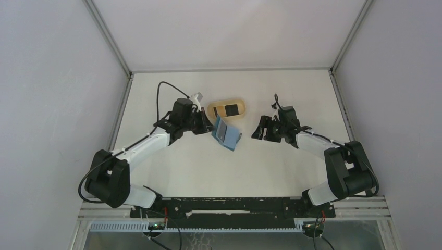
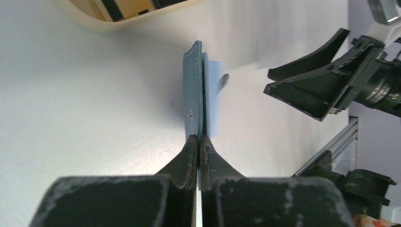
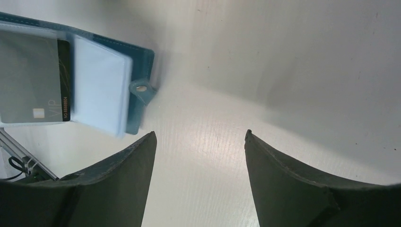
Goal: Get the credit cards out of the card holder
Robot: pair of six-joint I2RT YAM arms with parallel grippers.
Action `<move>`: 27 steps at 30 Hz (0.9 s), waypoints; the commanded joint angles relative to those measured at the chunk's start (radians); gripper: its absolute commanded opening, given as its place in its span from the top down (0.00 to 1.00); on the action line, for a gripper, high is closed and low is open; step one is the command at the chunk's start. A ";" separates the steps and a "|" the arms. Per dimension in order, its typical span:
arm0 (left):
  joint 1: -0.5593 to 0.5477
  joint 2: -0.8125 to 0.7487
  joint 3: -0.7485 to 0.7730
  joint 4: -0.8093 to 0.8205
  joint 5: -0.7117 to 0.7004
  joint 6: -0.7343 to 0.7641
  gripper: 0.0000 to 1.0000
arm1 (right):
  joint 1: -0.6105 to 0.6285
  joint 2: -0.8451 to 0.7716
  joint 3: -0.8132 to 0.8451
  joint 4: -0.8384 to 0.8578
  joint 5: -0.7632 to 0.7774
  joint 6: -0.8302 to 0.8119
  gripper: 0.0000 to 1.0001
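**Card holder (image 1: 227,134) gripped at mid-worktop (image 1: 182,172), one pincer clamped on it and the other free.**

The left pincer (image 2: 199,142) is pressed shut on the near edge of the teal holder. Its wrist camera sees the holder edge-on, with the cover and inner leaves fanned slightly apart. Whether the lower corner rests on the worktop cannot be told. From the right wrist, the holder lies open to view: a grey card (image 3: 30,80) marked VIP sits inside a clear sleeve, a pale leaf lies beside it, and the closure tab (image 3: 140,88) juts from the right edge. Just behind the holder lies a tan tray (image 1: 211,109) with a black card (image 1: 230,110) in it. To the right, apart from the holder, the right pincer (image 1: 259,130) stands wide with nothing between its fingers.
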 commanded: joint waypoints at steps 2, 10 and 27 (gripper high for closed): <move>-0.024 -0.041 0.113 -0.154 -0.113 0.102 1.00 | 0.003 -0.030 0.024 0.002 0.036 -0.012 0.23; -0.045 -0.029 0.156 -0.210 -0.164 0.125 1.00 | 0.002 -0.021 0.023 -0.006 0.050 -0.011 0.22; -0.035 0.049 -0.105 0.114 -0.128 -0.077 1.00 | 0.030 -0.054 0.024 0.033 0.001 -0.005 0.22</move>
